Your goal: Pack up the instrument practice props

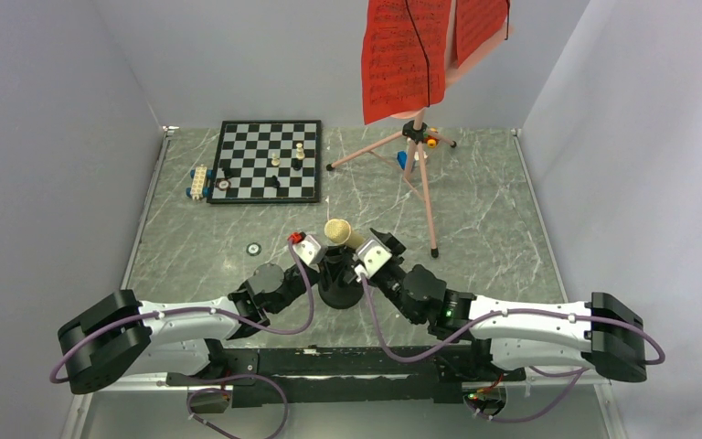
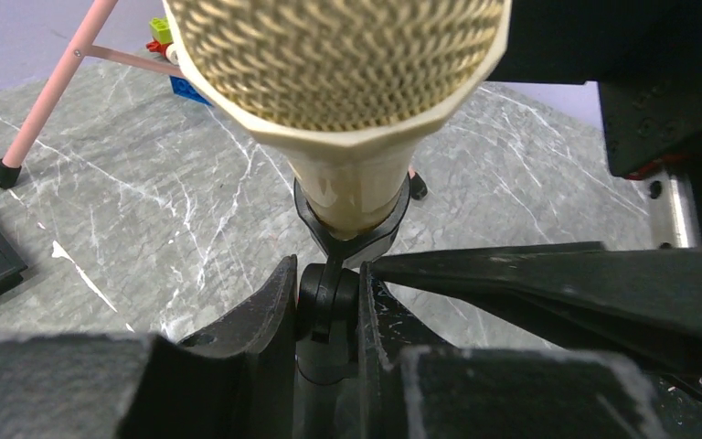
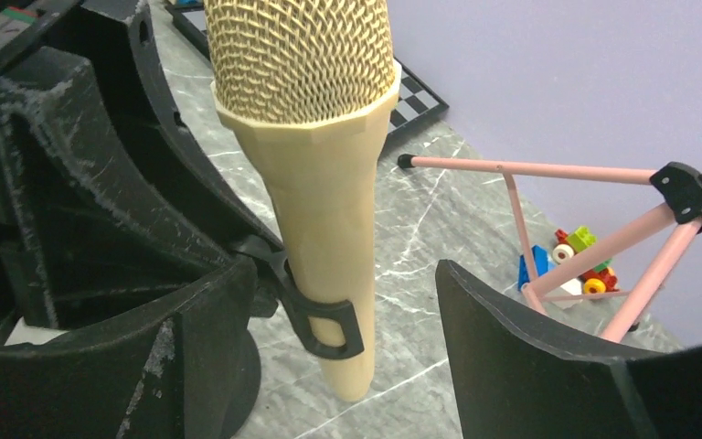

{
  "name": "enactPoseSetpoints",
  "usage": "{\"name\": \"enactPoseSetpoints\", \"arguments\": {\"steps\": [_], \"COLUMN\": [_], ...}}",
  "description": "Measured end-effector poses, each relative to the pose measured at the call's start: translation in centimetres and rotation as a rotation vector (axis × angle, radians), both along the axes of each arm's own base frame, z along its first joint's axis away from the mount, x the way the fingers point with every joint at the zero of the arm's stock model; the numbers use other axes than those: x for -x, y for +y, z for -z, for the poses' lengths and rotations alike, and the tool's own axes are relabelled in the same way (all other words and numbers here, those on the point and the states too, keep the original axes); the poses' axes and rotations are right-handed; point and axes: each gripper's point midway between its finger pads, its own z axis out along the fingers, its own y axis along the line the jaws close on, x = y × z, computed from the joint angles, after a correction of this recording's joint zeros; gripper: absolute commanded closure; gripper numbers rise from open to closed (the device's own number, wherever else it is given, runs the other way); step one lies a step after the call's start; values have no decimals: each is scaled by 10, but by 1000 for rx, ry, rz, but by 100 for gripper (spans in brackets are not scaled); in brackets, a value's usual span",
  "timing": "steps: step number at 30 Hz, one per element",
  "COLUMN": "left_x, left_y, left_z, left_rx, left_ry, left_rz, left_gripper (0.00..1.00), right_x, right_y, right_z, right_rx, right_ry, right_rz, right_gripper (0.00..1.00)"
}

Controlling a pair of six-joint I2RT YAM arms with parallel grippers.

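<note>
Left end effector (image 2: 326,294) clamps stand (image 2: 352,236); right end effector (image 3: 343,274) agape around microphone (image 3: 315,137), head up.

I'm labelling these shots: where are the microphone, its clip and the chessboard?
microphone (image 3: 302,55), right wrist view, mesh head.
clip (image 3: 292,306), right wrist view, black loop around the handle.
chessboard (image 1: 251,142), top external view, checkered squares.
</note>
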Motion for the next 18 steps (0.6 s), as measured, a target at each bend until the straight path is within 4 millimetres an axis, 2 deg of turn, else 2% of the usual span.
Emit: {"name": "enactPoseSetpoints", "arguments": {"steps": [7,13,18], "left_x": [1,1,1], "left_y": [0,0,1], "left_z": [0,1,1], "left_rx": [4,5,7], "left_ry": [2,3,3], "left_rz": [2,-1,-5], "left_gripper": [100,100,100], "right_x": [-14,-21,-23], "right_y": [2,5,12], "right_z": [-4,-5,-3], "right_rx": [13,-7,-7], "right_ry": [-49,-41,-21], "right_rz": [32,10,-27], "right_gripper": [26,40,37]}}
